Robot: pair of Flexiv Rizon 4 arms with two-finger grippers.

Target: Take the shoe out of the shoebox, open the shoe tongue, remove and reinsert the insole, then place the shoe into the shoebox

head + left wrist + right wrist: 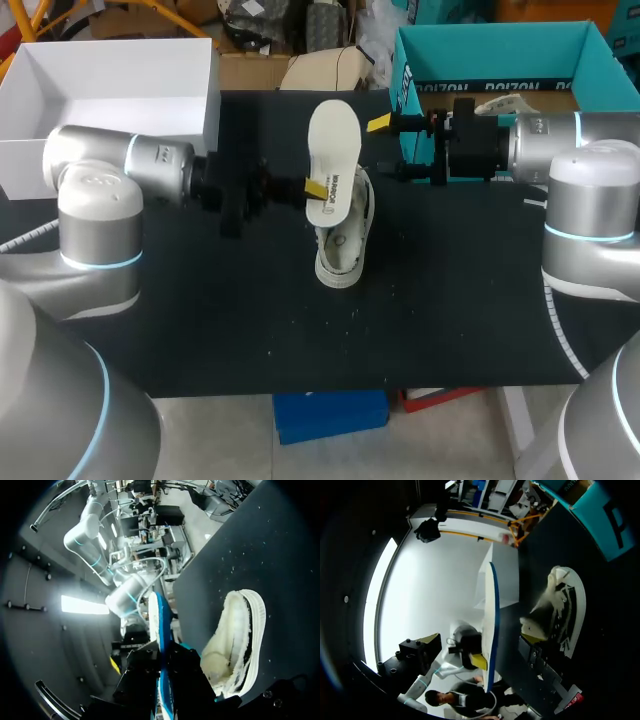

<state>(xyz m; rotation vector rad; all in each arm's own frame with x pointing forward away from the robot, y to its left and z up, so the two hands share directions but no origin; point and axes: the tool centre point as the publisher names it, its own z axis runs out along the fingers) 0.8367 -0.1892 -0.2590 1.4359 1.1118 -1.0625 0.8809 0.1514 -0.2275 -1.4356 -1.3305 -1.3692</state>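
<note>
1. The insole (333, 150) is held level, clamped in the left gripper (315, 188), just above the shoe (343, 245) at mid-table.
2. The right gripper (390, 147) is spread open at the shoe's far right, and seemingly nothing is held.
3. For reinsertion, the shoe should be steadied and the insole guided into the opening.

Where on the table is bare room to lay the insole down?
Bare: the wide strip between the shoe and the near edge of the table, and the patch between the shoe and the right arm. Crowded: the middle, where the left gripper holds the insole with the right gripper close.
</note>
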